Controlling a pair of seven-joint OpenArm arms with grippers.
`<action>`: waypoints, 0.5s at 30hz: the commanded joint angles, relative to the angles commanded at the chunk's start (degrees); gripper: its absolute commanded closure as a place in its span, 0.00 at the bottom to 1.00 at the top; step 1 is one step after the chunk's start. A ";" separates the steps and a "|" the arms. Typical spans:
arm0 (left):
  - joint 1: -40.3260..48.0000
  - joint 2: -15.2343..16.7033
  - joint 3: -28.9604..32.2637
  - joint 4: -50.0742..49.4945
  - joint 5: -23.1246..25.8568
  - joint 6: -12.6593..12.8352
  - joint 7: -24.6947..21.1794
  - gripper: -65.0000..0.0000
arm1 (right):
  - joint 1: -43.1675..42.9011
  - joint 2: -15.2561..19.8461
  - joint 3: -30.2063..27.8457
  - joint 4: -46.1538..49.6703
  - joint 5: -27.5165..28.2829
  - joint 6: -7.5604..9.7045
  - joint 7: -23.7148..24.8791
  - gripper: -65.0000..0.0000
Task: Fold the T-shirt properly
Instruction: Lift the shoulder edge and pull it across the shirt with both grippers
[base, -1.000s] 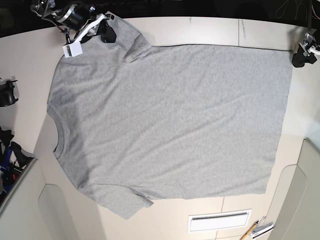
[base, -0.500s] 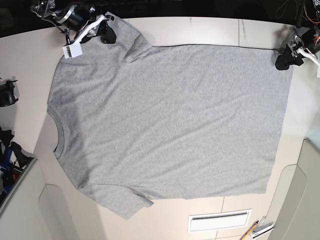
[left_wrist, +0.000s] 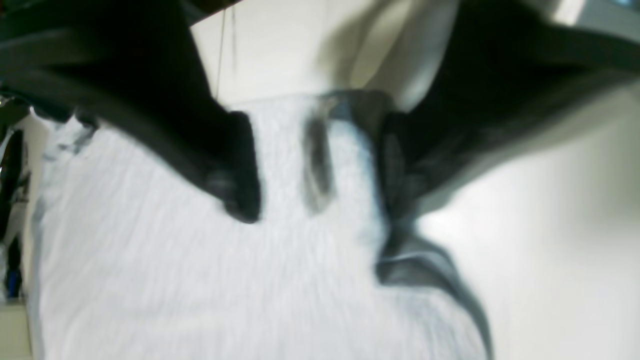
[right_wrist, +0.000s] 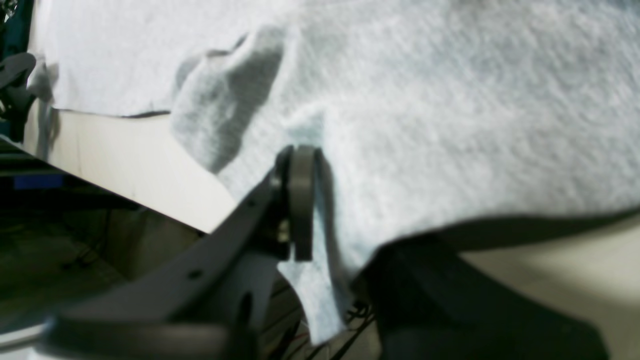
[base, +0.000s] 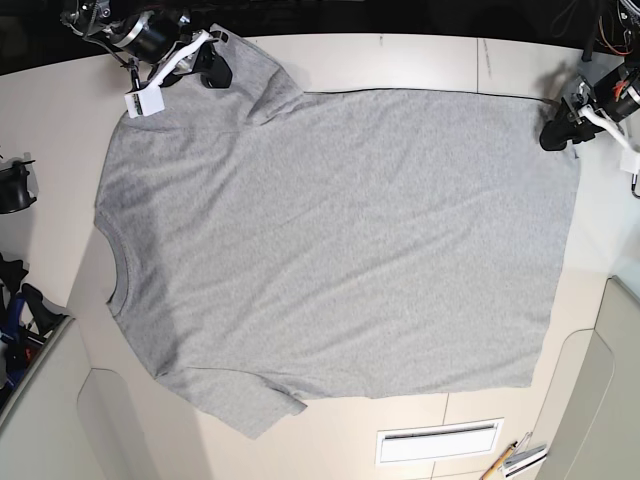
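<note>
Right tool (right_wrist: 320, 200) pinching T-shirt (base: 340, 250) sleeve, table (base: 400, 60)

No legible text, labels, brands or numbers, T-shirt (base: 340, 240) plain side up, small white tag (base: 143, 100) on right arm showed no readable print
</note>
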 joint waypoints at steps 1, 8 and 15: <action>0.00 0.00 0.28 0.00 0.00 0.00 0.00 0.67 | 0.00 -0.02 0.00 0.00 0.02 0.00 0.02 0.87; 0.00 -0.37 0.20 0.00 -0.02 0.00 -0.52 1.00 | 0.81 0.00 0.00 0.00 0.02 0.00 -0.02 1.00; 0.02 -3.28 0.13 0.02 -0.28 0.00 -0.11 1.00 | 0.79 0.00 0.33 0.63 2.36 1.88 -2.05 1.00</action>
